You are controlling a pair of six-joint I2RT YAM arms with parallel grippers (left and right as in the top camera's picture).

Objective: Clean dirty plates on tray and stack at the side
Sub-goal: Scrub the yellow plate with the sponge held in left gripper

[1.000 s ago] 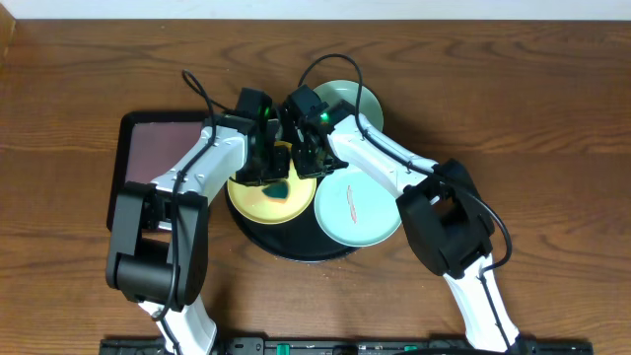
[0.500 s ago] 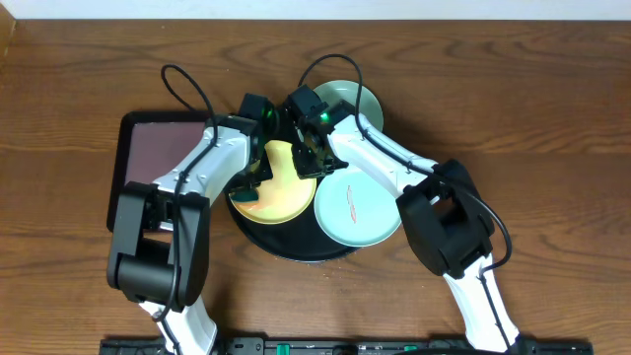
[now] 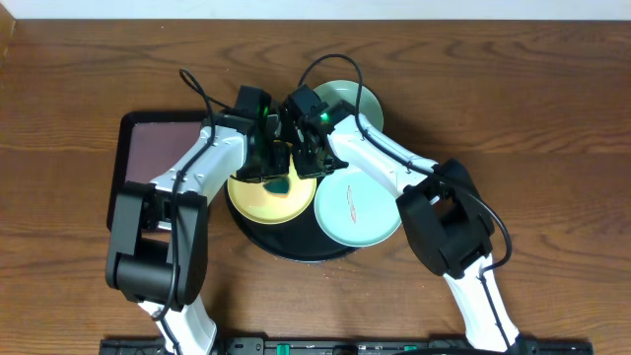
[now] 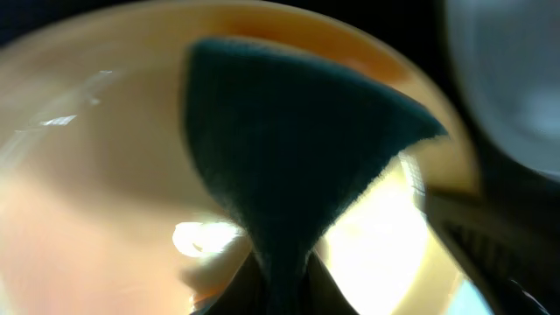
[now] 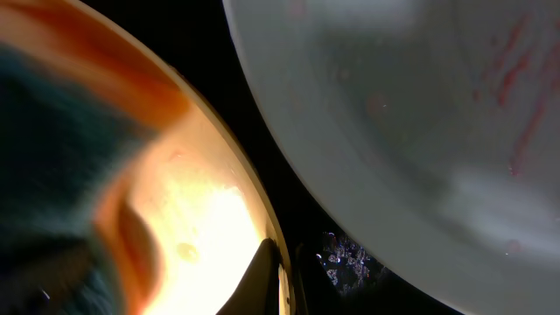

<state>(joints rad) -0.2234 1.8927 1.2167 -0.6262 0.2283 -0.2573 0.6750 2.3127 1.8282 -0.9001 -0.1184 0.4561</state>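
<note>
The pale yellow plate [image 3: 258, 202] lies on the left half of the round black tray [image 3: 286, 240]. My left gripper [image 3: 276, 177] is shut on a dark teal cloth [image 3: 282, 184] and presses it on this plate; in the left wrist view the cloth [image 4: 289, 149] fans out from the jaws [image 4: 280, 284] over the plate [image 4: 87, 175]. My right gripper [image 3: 308, 163] is shut on the plate's far right rim, as the right wrist view [image 5: 284, 280] shows. A mint plate [image 3: 355, 212] with a red smear lies on the tray's right side. Another mint plate [image 3: 353, 96] lies on the back of the tray.
A rectangular maroon tray [image 3: 158, 148] with a black rim lies on the wooden table to the left of the round tray. Both arms cross over the back of the round tray. The smeared mint plate [image 5: 394, 131] lies close to the yellow plate's rim [image 5: 201, 219].
My left gripper swept the cloth to the plate's left edge half a second ago and is now back near its middle. The right gripper has stayed on the rim.
</note>
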